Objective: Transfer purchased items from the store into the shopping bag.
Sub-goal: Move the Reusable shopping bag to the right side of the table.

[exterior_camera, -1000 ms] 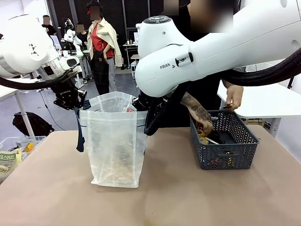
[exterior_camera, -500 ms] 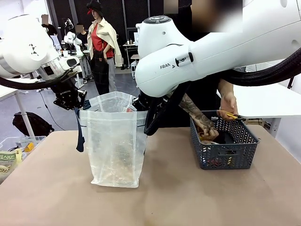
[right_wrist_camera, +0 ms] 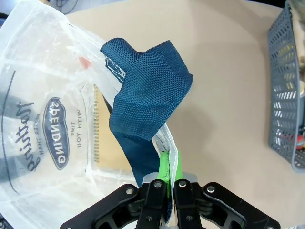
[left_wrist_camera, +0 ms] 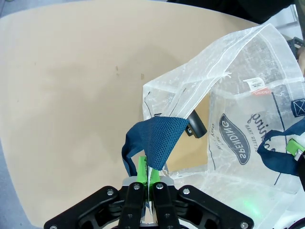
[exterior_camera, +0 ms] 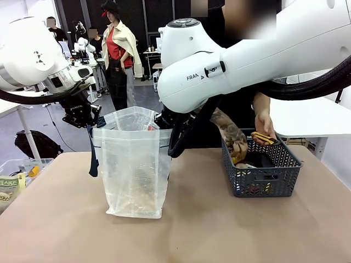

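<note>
The shopping bag (exterior_camera: 133,170) stands upright on the tan table, held open at the top from both sides. My left gripper (exterior_camera: 82,118) is shut on its left rim by the dark blue handle (left_wrist_camera: 155,140); the fingertips (left_wrist_camera: 148,171) pinch the plastic. My right gripper (right_wrist_camera: 167,183) is shut on the right rim, under the other blue handle (right_wrist_camera: 145,100). Tan goods (exterior_camera: 137,197) lie in the bag's bottom. The store, a dark grey basket (exterior_camera: 263,183), sits to the right. A person's hand (exterior_camera: 238,148) reaches into it; the other hand holds a yellow-and-black tool (exterior_camera: 263,137) above it.
A clear bin (exterior_camera: 16,175) with packets sits at the table's left edge. The tan table (exterior_camera: 219,230) lies bare in front of the bag and basket. My right arm's large white link (exterior_camera: 247,55) spans the upper right. White tables stand behind.
The person's hands have shifted over the basket: the one with the yellow-and-black tool came lower and the other moved inside. Both grippers and the bag have stayed still.
</note>
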